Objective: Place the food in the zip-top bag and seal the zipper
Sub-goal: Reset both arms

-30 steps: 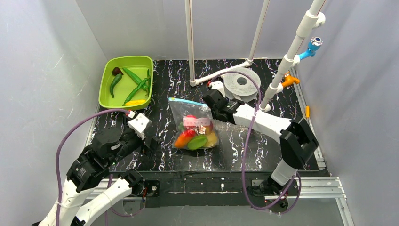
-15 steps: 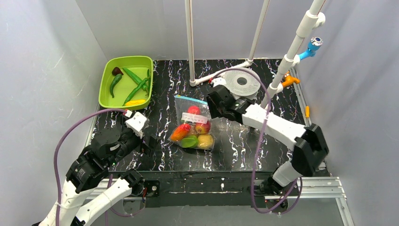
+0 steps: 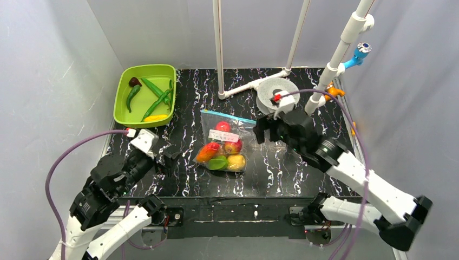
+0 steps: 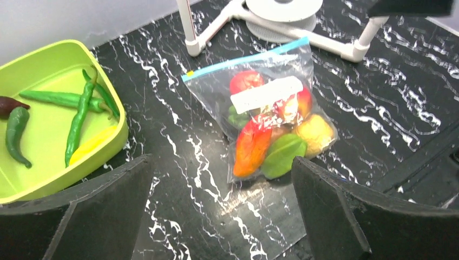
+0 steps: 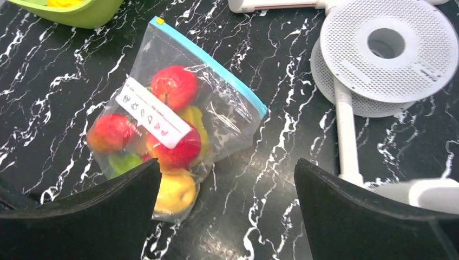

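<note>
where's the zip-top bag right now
In the top view the zip-top bag lies on the middle of the table, the lime-green tray beyond it to the left and the white spool beyond it to the right.

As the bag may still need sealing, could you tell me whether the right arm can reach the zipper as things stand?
Probably yes. The right gripper hangs open high above the table, well up from the zipper, with nothing between them, and the strip lies uncovered.
</note>
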### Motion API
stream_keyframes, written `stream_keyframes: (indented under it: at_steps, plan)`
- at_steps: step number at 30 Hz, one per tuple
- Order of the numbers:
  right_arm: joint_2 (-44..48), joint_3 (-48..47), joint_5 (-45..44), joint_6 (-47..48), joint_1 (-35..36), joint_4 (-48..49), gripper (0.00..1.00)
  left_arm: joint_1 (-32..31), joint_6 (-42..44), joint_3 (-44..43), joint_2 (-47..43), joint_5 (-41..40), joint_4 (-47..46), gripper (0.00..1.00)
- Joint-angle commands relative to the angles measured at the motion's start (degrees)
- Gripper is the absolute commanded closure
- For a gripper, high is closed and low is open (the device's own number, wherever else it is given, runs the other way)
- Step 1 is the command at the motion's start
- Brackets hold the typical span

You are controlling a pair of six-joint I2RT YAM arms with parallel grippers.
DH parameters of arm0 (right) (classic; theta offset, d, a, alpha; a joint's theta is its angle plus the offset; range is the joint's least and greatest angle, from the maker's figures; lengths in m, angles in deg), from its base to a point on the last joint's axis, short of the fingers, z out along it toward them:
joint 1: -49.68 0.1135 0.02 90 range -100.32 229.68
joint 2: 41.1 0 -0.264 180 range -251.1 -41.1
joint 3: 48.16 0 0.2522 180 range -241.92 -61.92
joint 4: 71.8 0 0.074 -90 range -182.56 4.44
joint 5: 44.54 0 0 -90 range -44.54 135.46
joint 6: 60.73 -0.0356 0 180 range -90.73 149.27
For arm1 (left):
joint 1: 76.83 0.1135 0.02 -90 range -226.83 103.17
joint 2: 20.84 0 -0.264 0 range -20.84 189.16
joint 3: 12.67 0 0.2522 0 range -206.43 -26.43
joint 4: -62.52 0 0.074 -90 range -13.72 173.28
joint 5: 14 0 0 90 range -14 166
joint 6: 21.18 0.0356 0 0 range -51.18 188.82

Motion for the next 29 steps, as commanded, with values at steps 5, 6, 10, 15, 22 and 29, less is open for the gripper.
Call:
stream_keyframes:
  at_steps: [5, 6, 10, 15, 22, 29]
  plan:
    - [21.84, 6.98, -2.05, 4.95, 0.17, 3.87, 0.02, 0.11, -1.22, 0.10, -5.40, -3.80, -11.02, 0.02]
    - [23.48, 7.49, -3.45, 5.00, 0.16, 3.61, 0.02, 0.13, -1.30, 0.13, -5.84, -4.09, -11.71, 0.02]
    - [29.66, 8.67, -9.36, 5.03, 0.17, 1.51, 0.02, 0.06, -1.36, 0.35, -7.77, -5.23, -14.75, 0.02]
    - [33.59, 7.88, -11.95, 4.66, 0.17, -0.93, 0.02, 0.05, -0.81, 0.78, -9.35, -6.60, -17.11, 0.02]
    - [35.43, 6.81, -12.56, 3.75, 0.16, -0.94, 0.02, 0.07, -1.01, 1.27, -10.07, -7.21, -17.39, 0.02]
    - [34.58, 6.64, -11.05, 5.04, 0.16, -0.48, 0.02, 0.08, -0.38, 1.70, -10.43, -7.95, -16.83, 0.02]
